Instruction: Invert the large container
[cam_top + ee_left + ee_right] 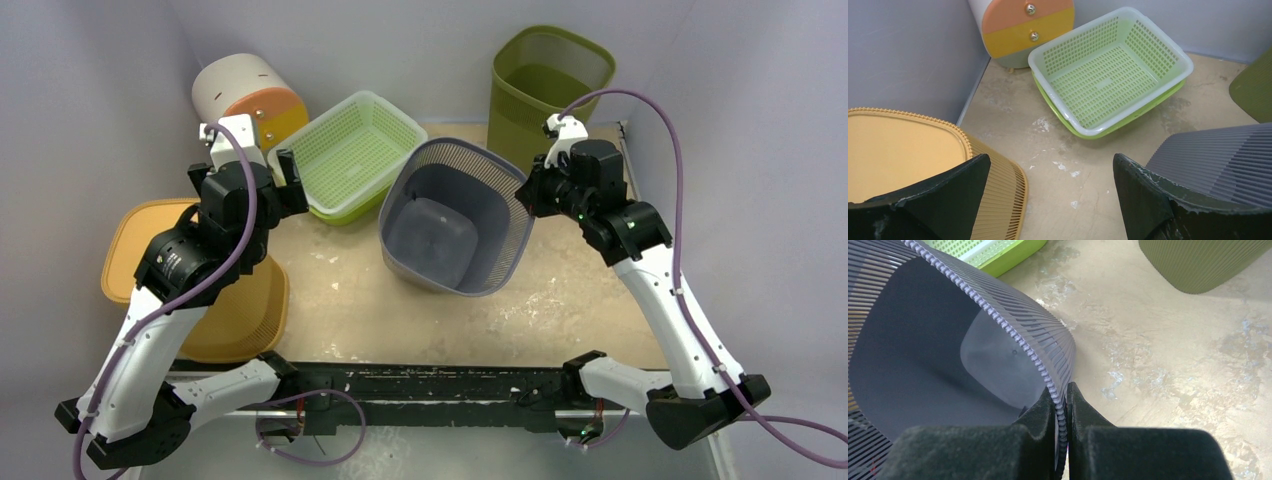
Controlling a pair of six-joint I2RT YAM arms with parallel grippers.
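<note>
The large container (455, 220) is a grey slatted bin in the middle of the table, mouth upward and slightly tilted, its solid floor visible inside. My right gripper (527, 190) is shut on its right rim. The right wrist view shows the gripper (1063, 390) pinching the beaded rim, one finger inside the container (948, 355) and one outside. My left gripper (240, 165) hovers open to the left of the bin, holding nothing. In the left wrist view the left gripper (1050, 160) stands wide over bare table, with the container's grey wall (1213, 155) beside the right finger.
An upside-down orange bin (240, 310) sits under my left arm, also at the left as the orange bin (903, 150). A white mesh basket nested in a green one (350, 150) lies behind. An olive bin (545, 85) stands back right, a round drawer unit (245, 95) back left.
</note>
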